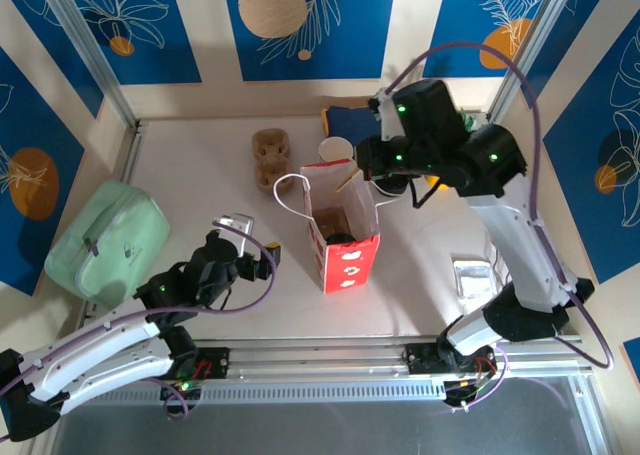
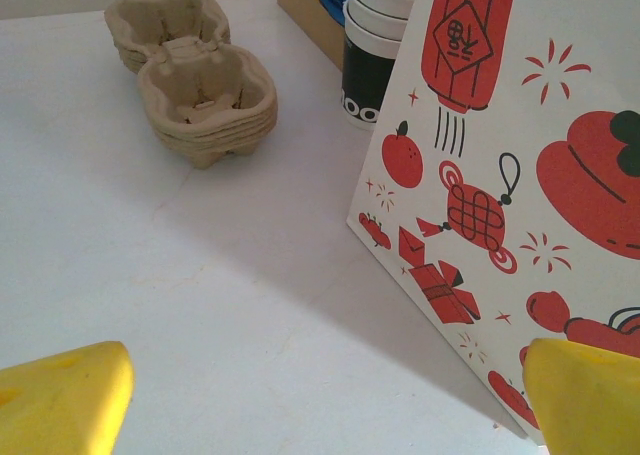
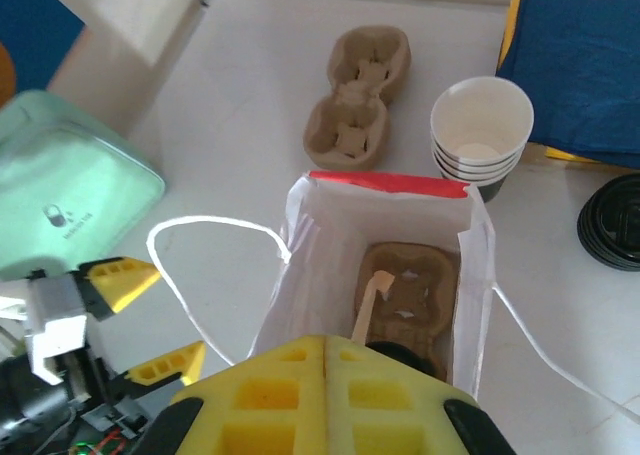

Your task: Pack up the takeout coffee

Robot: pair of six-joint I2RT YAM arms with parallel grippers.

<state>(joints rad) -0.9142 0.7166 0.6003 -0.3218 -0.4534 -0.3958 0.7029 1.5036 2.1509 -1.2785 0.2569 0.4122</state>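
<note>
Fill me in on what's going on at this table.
Two robot arms are packing a takeout order into the red-printed paper bag, which stands open mid-table. The right tool hangs above the bag's mouth, shut, with a wooden stirrer between its fingers. Inside the bag are a pulp cup carrier and a dark round shape that looks like the lid of the takeout coffee. The left tool waits wide open beside the bag, touching nothing.

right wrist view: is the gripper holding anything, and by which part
The right gripper is shut above the paper bag. A wooden stick reaches its tip, and it is gripped by one end.
</note>
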